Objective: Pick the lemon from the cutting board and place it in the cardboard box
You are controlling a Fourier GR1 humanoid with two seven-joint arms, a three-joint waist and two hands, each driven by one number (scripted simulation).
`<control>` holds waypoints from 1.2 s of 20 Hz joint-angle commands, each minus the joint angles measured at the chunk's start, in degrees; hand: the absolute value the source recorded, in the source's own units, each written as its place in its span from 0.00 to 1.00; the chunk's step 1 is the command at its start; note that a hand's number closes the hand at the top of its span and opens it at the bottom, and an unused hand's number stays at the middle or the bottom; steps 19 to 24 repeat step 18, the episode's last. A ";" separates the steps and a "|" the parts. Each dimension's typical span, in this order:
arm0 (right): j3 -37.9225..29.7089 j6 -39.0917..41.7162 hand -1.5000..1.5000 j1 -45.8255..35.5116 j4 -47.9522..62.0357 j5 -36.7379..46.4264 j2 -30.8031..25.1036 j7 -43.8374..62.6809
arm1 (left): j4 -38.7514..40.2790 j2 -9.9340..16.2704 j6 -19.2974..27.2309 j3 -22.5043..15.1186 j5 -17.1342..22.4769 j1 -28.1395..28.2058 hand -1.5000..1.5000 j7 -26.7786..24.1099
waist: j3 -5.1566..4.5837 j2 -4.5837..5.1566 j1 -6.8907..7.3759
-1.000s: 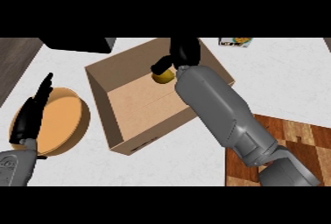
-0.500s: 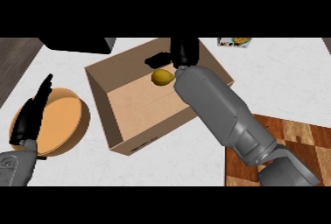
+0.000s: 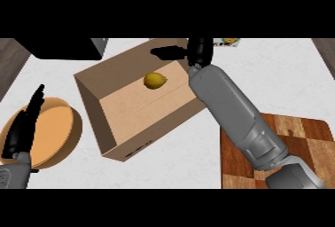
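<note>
Now the lemon lies inside the cardboard box, right hand open above.

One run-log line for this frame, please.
yellow lemon: inside cardboard box | right robot hand: open above it | left robot hand: resting

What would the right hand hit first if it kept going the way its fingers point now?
Probably nothing soon: the right hand sits over the box's far rim, pointing away up the counter. A small item lies just right of that line. The lemon is behind it, inside the box.
</note>
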 commanded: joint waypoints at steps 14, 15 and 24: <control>-2.39 13.65 0.00 34.62 -38.22 -2.70 -20.29 3.03 | -0.16 0.54 -1.19 2.44 0.74 1.84 0.50 0.46 | -0.03 -0.72 -2.70; -3.90 18.72 0.00 35.24 -41.86 -5.44 -25.55 4.88 | -2.42 1.22 -0.83 2.64 0.43 2.38 0.50 2.22 | -0.02 -1.00 -3.38; -5.42 21.69 0.00 43.33 -48.18 -6.93 -28.11 3.40 | -0.58 1.57 -2.41 4.08 2.12 4.09 0.50 -1.24 | -0.04 -0.77 -2.85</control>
